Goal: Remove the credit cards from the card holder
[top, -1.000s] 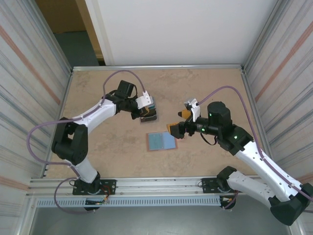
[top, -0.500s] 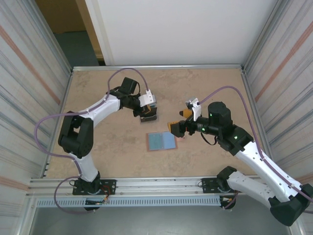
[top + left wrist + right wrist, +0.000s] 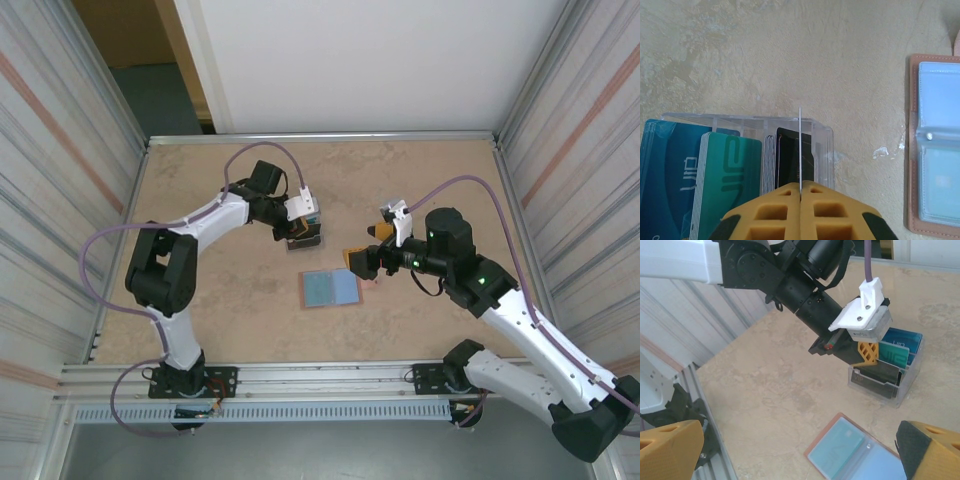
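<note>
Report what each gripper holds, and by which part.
Left gripper pinches one credit card by its near edge, the card seen edge-on over the clear box. Right gripper is open, holding nothing.

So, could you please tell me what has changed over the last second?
The left arm's elbow swung inward toward the table's middle, while the left gripper stayed shut on a card at the clear box. The right gripper stayed open by the open wallet, which did not move.
</note>
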You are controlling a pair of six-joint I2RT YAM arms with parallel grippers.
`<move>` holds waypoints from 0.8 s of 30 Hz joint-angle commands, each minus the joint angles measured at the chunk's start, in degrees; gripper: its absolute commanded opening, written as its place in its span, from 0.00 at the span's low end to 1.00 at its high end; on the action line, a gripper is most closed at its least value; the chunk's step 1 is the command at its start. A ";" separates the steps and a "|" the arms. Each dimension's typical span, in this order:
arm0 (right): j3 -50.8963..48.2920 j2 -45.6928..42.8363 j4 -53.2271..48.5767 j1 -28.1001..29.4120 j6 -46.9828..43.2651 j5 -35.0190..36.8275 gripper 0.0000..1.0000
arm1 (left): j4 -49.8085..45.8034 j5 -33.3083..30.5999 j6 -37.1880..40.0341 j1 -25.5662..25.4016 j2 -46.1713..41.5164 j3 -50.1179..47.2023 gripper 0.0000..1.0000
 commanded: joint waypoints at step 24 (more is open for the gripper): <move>-2.92 -4.48 1.36 -0.96 7.21 12.30 0.99 | -3.06 0.33 -1.00 0.52 -1.45 2.81 0.24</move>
